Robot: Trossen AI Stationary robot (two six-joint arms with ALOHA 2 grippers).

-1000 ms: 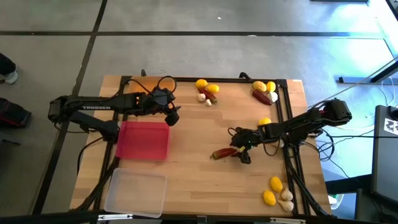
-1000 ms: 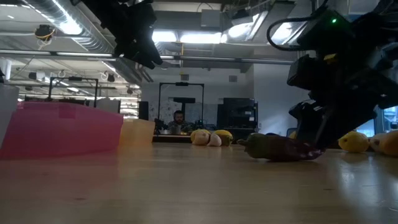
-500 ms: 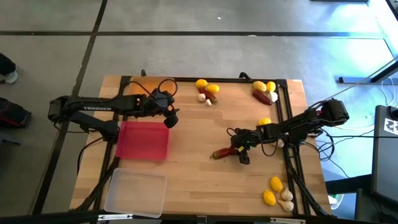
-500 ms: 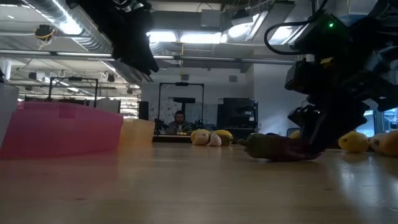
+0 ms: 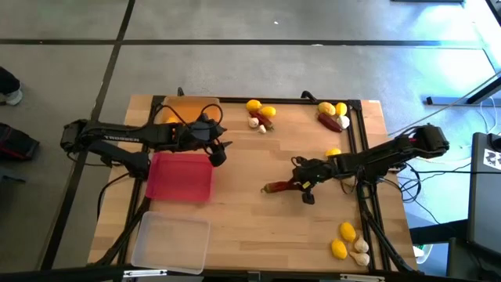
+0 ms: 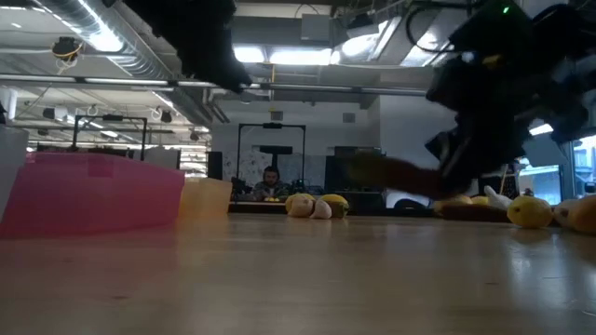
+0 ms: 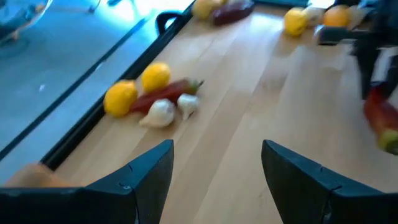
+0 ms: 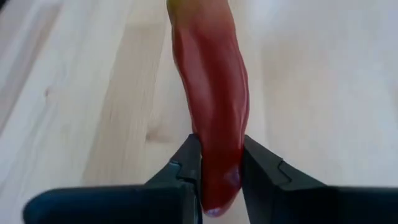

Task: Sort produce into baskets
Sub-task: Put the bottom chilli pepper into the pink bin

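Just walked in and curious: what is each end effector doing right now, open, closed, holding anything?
Left end effector: open, empty, above the red basket's edge.
Right end effector: closed on a red pepper.

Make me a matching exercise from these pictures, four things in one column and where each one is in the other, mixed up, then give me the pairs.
Things
1. dark red elongated chilli pepper
2. red-pink plastic tray
3. clear whitish plastic tray
4. translucent orange tray

Places
A. at the table's far edge, behind the left arm
B. clamped between the right gripper's fingers
C. at the table's near left corner
D. just below the open left gripper in the high view

Pairs: 1-B, 2-D, 3-C, 4-A
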